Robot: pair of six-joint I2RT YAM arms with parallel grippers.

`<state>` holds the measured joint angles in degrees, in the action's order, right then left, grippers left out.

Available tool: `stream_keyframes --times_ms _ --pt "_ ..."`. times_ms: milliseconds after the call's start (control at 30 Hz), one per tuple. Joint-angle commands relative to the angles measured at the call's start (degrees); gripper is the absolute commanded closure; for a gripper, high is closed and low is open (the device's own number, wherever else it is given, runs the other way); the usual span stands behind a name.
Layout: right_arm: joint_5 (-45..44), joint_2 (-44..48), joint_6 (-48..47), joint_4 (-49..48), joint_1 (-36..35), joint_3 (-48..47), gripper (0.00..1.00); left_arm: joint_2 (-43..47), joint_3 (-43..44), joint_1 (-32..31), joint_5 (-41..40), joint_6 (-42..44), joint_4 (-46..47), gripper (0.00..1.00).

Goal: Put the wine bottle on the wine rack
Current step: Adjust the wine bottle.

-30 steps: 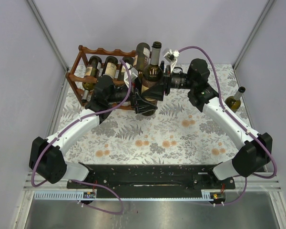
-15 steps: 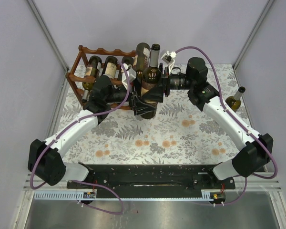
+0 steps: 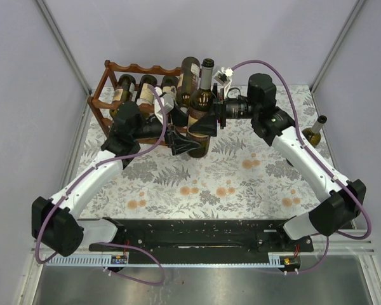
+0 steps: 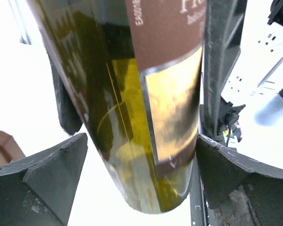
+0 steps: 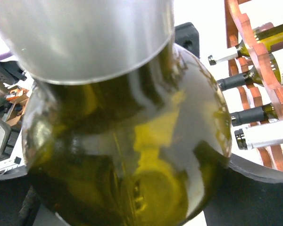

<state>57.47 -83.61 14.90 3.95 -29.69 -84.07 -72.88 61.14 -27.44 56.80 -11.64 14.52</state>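
Six glass bottles in top view: one dark-green wine bottle (image 3: 202,108) w/ maroon-and-gold label, upright just beside right end of reddish-brown wooden wine rack (image 3: 132,66) w/ wavy rails, not on it; three rack bottles (image 3: 144,90) lying side by side; one tilted bottle (image 3: 189,71) at rack's right end; one lone bottle (image 3: 312,132) standing near table's right edge, well apart. Four necks (image 5: 247,114) poking thru rack rails in right wrist view. Two arms, two claws: right gripper (image 3: 206,122) clenched on wine bottle's upper body; left gripper (image 3: 189,145) low at bottle's base, fingers (image 4: 42,174) spread wider than the glass, gap on one side, i.e. released. Label: small print approx. "EA001…", big pale letters cropped, unreadable. White tablecloth (image 3: 241,184) w/ grey fern leaves & orange blossoms. Black base plate (image 3: 197,232) at near edge, purple cables (image 3: 280,79). Pale lilac walls (image 3: 197,32), aluminium posts (image 3: 62,43).
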Motion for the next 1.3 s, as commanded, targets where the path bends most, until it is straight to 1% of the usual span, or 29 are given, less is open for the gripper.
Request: stream_keyframes --times_ms 0,100,200,300,367,400,433,500,533,600,733,800,867,900,967,1067,1200,1267 --pt "1.0 3.5 -2.2 3.6 0.1 -5.3 1.00 3.9 -1.2 3.1 -0.8 7.8 -5.0 0.01" --pt "0.2 3.1 -3.9 6.4 0.1 -7.4 1.00 4.9 -1.8 3.3 -0.4 12.7 -9.7 0.01" --pt "-1.3 2.5 -6.8 11.4 0.1 -9.8 1.00 6.2 -2.0 3.7 -0.5 17.0 -14.4 0.01" --pt "-3.4 3.0 -11.2 16.3 0.1 -10.2 1.00 7.4 0.8 5.0 -0.4 21.0 -21.8 0.01" --pt "-5.0 3.4 -14.2 19.6 0.1 -10.1 1.00 7.8 4.9 5.7 -0.5 28.7 -29.6 0.01" --pt "-5.8 3.5 -14.5 21.4 0.1 -9.9 1.00 7.9 7.3 5.7 -0.9 33.1 -35.0 0.01" --pt "-6.5 3.7 -17.6 22.9 0.1 -9.7 1.00 7.8 10.3 5.8 -2.5 38.0 -41.8 0.01" --pt "-8.3 3.9 -20.9 27.4 0.1 -9.6 1.00 7.7 16.6 5.7 -4.9 47.1 -50.8 0.01" --pt "-9.0 3.9 -22.5 29.4 0.1 -9.7 1.00 7.6 19.4 5.7 -6.2 52.2 -54.6 0.01" --pt "-10.0 4.0 -24.8 33.1 0.0 -9.5 1.00 7.3 24.5 5.6 -8.5 59.5 -61.5 0.01" --pt "-12.2 4.9 -27.5 35.7 -0.7 -7.1 1.00 5.7 33.9 3.4 -13.8 70.4 -68.8 0.01" --pt "-12.8 5.0 -28.3 36.5 -1.1 -6.3 1.00 4.1 38.8 0.4 -17.8 77.4 -72.5 0.01" --pt "-12.2 4.9 -28.3 37.6 -1.3 -6.0 1.00 1.7 43.1 -3.8 -24.2 82.6 -76.8 0.01" --pt "-11.7 4.9 -28.2 37.9 -1.3 -5.9 1.00 0.8 44.6 -5.8 -25.6 85.2 -77.4 0.01" --pt "-10.8 4.6 -28.2 38.9 -1.5 -5.8 1.00 -0.9 46.2 -8.8 -31.3 89.9 -78.2 0.01" --pt "-9.7 4.5 -28.3 40.2 -2.2 -4.8 1.00 -4.8 52.3 -12.3 -37.3 95.1 -80.7 0.03" --pt "-8.1 4.2 -28.5 41.8 -2.8 -4.5 1.00 -6.3 52.2 -16.8 -46.1 106.5 -80.0 0.05" --pt "-7.6 3.9 -28.4 42.0 -2.8 -4.5 1.00 -6.7 52.1 -19.3 -49.3 110.7 -79.7 0.06"
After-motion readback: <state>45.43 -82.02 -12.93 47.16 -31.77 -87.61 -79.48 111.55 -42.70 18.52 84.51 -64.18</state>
